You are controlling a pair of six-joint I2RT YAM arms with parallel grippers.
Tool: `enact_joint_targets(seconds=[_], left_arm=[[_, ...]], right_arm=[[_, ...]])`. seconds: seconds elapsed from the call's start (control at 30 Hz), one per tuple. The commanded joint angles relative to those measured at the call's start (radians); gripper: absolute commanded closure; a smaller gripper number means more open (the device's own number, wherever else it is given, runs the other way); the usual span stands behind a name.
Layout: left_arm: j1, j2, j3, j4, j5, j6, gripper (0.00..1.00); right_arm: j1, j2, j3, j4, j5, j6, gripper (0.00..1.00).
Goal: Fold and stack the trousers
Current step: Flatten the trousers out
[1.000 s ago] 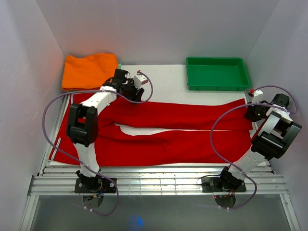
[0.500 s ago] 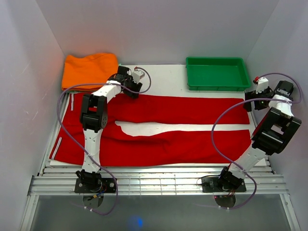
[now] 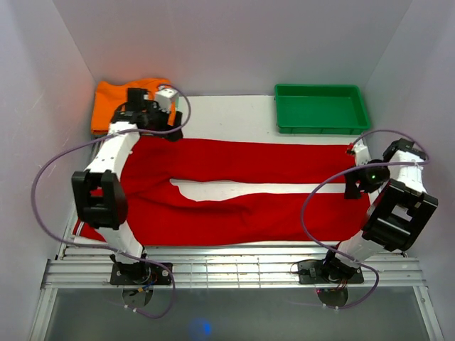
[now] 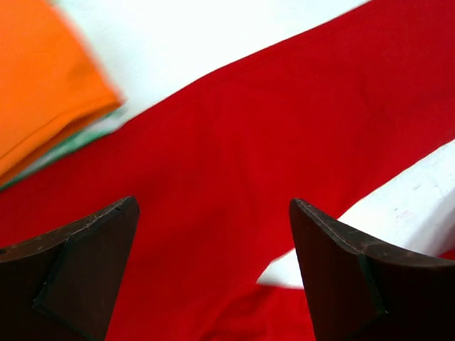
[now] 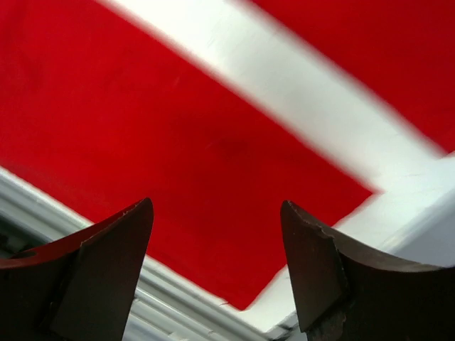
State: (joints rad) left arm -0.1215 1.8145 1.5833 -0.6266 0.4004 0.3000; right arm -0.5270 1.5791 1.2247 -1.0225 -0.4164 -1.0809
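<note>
Red trousers (image 3: 242,192) lie spread flat on the white table, waist to the left, both legs running right with a white gap between them. My left gripper (image 3: 163,125) hangs open over the far leg's top, beside a folded orange garment (image 3: 114,99). The left wrist view has the left gripper (image 4: 213,206) wide open above red cloth (image 4: 234,156), nothing between its fingers. My right gripper (image 3: 352,187) hovers open over the leg ends. Under the right gripper (image 5: 215,204) in its wrist view lies the near leg's hem (image 5: 178,163), also ungripped.
A green tray (image 3: 320,130) stands at the back right of the table. The orange garment (image 4: 43,85) sits at the back left corner. White walls close in left, right and behind. A slatted metal rail (image 3: 234,270) runs along the near edge.
The left gripper opened wider and swung left toward the orange garment. The right gripper opened and moved from the far right edge inward over the leg ends.
</note>
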Motion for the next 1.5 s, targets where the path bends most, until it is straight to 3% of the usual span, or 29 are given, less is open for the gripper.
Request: enact_joint_targets(seconds=[0.0,0.17,0.3,0.5,0.63,0.77,0.87,0.97,1.07,1.17,1.23,1.3,1.37,1.4,1.47], left_arm=[[0.143,-0.141,-0.142,-0.123,0.087,0.02,0.02],[0.351,-0.312,-0.314,-0.151,0.086,0.126,0.02],[0.476,-0.354,-0.394,-0.183,0.072,0.204,0.02],[0.643,-0.31,-0.462,-0.18,0.003,0.295,0.02],[0.736,-0.238,-0.448,-0.17,-0.005,0.329,0.02],[0.744,-0.184,-0.433,-0.157,0.003,0.349,0.03],[0.744,-0.152,-0.43,-0.153,0.005,0.373,0.06],[0.752,-0.139,-0.436,-0.15,-0.012,0.392,0.11],[0.775,-0.173,-0.434,-0.172,0.046,0.409,0.1],[0.77,-0.178,-0.454,-0.177,0.017,0.413,0.09],[0.772,-0.118,-0.463,-0.17,-0.027,0.416,0.14],[0.776,-0.075,-0.474,-0.147,-0.077,0.427,0.27],[0.777,-0.034,-0.48,-0.105,-0.104,0.424,0.42],[0.778,-0.02,-0.476,-0.093,-0.115,0.418,0.56],[0.778,0.037,-0.427,-0.079,-0.132,0.409,0.69]], right_arm=[[0.001,-0.043,-0.175,0.045,0.117,0.039,0.22],[0.001,-0.083,-0.287,0.2,0.194,0.168,0.22],[-0.001,-0.074,-0.355,0.297,0.257,0.161,0.22],[-0.053,0.085,-0.427,0.446,0.413,0.105,0.26],[-0.178,0.215,-0.325,0.478,0.479,0.07,0.27],[-0.209,0.249,-0.222,0.443,0.447,0.035,0.27],[-0.208,0.208,-0.194,0.316,0.374,0.009,0.27],[-0.208,0.147,-0.194,0.23,0.298,-0.027,0.26],[-0.208,0.096,-0.209,0.193,0.268,-0.048,0.25],[-0.206,0.07,-0.2,0.164,0.237,-0.051,0.25],[-0.208,0.071,-0.183,0.148,0.214,-0.053,0.25],[-0.208,0.078,-0.146,0.127,0.194,-0.047,0.25],[-0.208,0.082,-0.113,0.101,0.173,-0.045,0.25],[-0.208,0.082,-0.1,0.085,0.16,-0.045,0.25],[-0.203,0.085,-0.067,0.058,0.136,-0.05,0.25]])
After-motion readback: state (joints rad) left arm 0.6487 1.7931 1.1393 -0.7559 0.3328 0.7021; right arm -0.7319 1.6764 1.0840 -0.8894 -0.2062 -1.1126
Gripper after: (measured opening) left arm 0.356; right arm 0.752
